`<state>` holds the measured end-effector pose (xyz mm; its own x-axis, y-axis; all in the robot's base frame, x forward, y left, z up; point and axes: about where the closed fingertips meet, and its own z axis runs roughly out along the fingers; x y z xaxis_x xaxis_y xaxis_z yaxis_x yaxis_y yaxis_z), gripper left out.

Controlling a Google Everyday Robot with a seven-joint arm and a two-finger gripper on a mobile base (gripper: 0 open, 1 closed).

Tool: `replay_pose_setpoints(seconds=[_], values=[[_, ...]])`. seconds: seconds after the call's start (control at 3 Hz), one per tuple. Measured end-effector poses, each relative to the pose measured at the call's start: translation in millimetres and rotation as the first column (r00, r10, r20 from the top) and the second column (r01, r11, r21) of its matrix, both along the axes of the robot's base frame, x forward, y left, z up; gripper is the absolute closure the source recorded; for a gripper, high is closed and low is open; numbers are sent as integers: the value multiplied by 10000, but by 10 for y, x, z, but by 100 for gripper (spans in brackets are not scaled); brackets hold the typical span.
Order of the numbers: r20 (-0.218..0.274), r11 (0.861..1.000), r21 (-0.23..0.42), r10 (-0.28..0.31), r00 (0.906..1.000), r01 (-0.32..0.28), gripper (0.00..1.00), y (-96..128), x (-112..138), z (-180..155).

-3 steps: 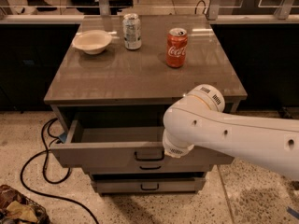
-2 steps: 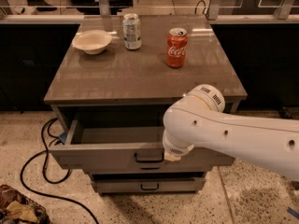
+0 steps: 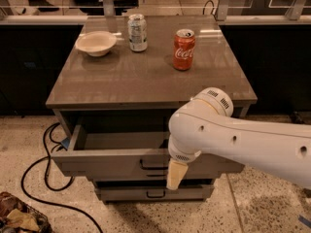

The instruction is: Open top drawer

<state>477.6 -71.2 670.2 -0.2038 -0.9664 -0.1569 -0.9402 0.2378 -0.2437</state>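
The top drawer [image 3: 107, 160] is a wide grey drawer, pulled well out from under the grey cabinet top [image 3: 146, 76], with its plain grey box interior showing. Its black loop handle [image 3: 153, 164] sits at the centre of the front. My white arm reaches in from the right. My gripper [image 3: 176, 174] hangs in front of the drawer front, just right of the handle, with one cream fingertip [image 3: 175, 176] pointing down. Two narrower drawer fronts [image 3: 153, 193] sit shut below.
On the cabinet top stand a white bowl [image 3: 95, 43], a silver can [image 3: 137, 32] and a red cola can [image 3: 183, 49]. A black cable [image 3: 46, 178] loops on the speckled floor at the left. Crumpled clutter [image 3: 19, 215] lies at the bottom left.
The drawer has stayed where it was and the gripper has opened fully. The things on top have not moved.
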Motion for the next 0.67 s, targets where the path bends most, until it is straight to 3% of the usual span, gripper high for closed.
replay_pose_setpoints(seconds=[0.67], values=[[662,9949,-949,-285,9974,348,0,-80,-89,570]])
